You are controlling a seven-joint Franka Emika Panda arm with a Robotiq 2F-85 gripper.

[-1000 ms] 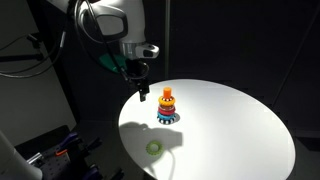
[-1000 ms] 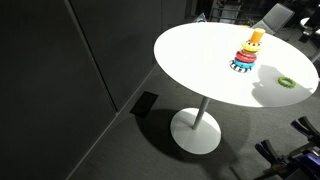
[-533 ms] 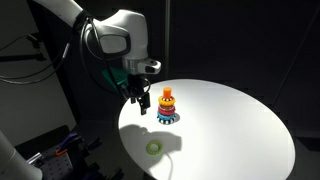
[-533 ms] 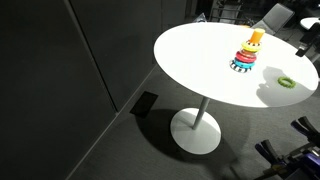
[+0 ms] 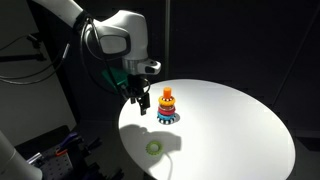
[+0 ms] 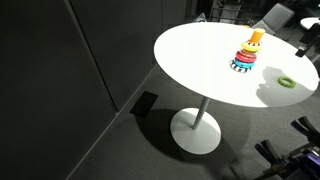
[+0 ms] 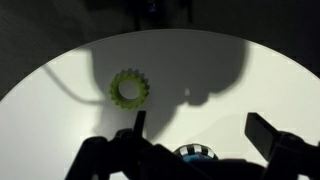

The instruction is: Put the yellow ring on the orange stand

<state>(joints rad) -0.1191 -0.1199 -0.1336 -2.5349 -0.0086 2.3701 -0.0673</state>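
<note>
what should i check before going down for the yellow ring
1. Claw open and empty: ok. In the wrist view its fingers stand wide apart with nothing between them.
2. Yellow ring free to grasp: ok. It lies flat and alone on the white table, apart from the stand.
3. Claw lined up over the ring: not ok. The ring sits off to one side in the wrist view, not between the fingers.
4. Orange stand upright: ok in both exterior views.
5. Top of the stand free: ok. Its orange tip shows above the stacked rings.
6. Room left on the stand for one more ring: cannot tell.
</note>
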